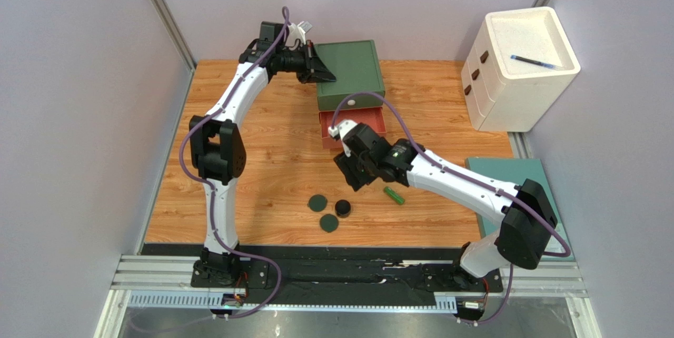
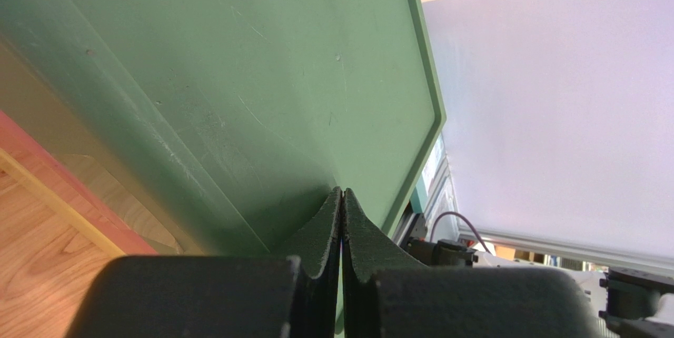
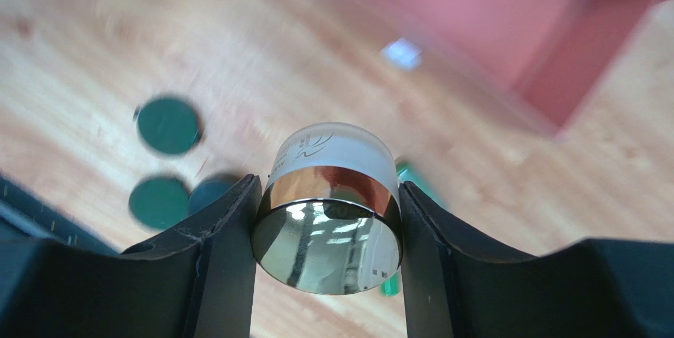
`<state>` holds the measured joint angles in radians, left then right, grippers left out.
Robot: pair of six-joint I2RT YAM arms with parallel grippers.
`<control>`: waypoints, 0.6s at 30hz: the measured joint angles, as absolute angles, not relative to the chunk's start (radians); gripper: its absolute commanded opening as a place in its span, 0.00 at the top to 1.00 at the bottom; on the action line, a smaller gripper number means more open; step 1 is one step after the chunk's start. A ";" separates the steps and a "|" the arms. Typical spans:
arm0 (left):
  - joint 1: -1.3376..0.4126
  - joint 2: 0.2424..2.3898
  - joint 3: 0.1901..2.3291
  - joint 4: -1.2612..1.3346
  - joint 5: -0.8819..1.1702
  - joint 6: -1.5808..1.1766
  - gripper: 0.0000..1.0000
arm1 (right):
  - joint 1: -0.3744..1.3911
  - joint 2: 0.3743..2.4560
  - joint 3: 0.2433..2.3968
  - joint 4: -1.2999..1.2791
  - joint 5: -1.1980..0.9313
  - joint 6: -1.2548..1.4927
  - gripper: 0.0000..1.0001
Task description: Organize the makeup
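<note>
Wooden tabletop (image 1: 269,164) lay beneath both arms. The right gripper (image 3: 326,189) pinched a frosted white round jar with a mirrored gold cap (image 3: 336,156) by its sides above the wood, cap toward the wrist. The open red drawer (image 3: 506,22) lay just ahead of it. The left gripper (image 2: 342,200), fingers pressed together, sat at the green box top (image 2: 237,77).

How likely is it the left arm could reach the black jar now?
Probably yes, after swinging back: the left gripper is shut against the rear green box. The black jar stands uncovered, though the right gripper hovers close.
</note>
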<state>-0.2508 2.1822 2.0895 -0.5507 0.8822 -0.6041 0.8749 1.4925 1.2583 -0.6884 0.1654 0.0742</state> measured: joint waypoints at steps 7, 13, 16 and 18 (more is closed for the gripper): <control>-0.251 2.182 2.090 -0.551 0.882 -0.604 1.00 | 0.738 1.552 1.407 -0.616 0.207 -0.004 1.00; -0.251 2.182 2.090 -0.553 0.882 -0.601 1.00 | 0.660 1.652 1.483 -0.580 0.213 -0.033 0.99; -0.251 2.182 2.090 -0.553 0.882 -0.601 1.00 | 0.631 1.719 1.529 -0.577 0.217 -0.039 0.92; -0.251 2.182 2.090 -0.553 0.882 -0.600 1.00 | 0.616 1.761 1.555 -0.581 0.217 -0.043 0.69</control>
